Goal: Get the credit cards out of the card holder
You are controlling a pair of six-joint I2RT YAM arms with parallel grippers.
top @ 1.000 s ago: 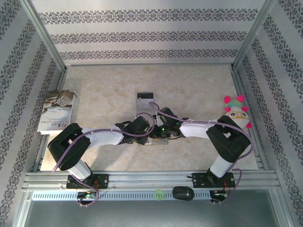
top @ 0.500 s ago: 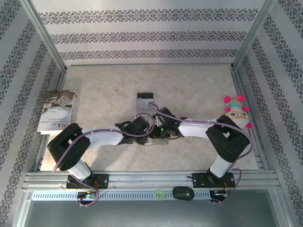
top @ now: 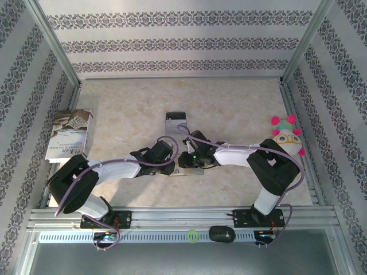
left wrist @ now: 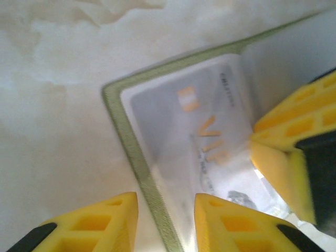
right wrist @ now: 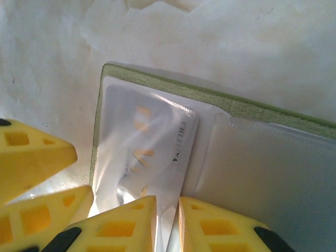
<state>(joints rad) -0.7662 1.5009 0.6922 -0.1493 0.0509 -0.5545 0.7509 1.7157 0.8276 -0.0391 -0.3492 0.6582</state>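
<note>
Left arm swung leftward. Left gripper (left wrist: 164,205) sat spread astride card holder (left wrist: 119,114); right gripper (right wrist: 168,212) sat slightly open over credit card (right wrist: 152,149). Best drawn flat, holder pinned.

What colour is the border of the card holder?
Olive green. The card holder shows it best in the right wrist view.

Top ext. cam: high, behind my rig, looks down on the whole table (top: 241,103). L/R wrist cams: v. close, facing down; both share the open card holder (left wrist: 131,152).
</note>
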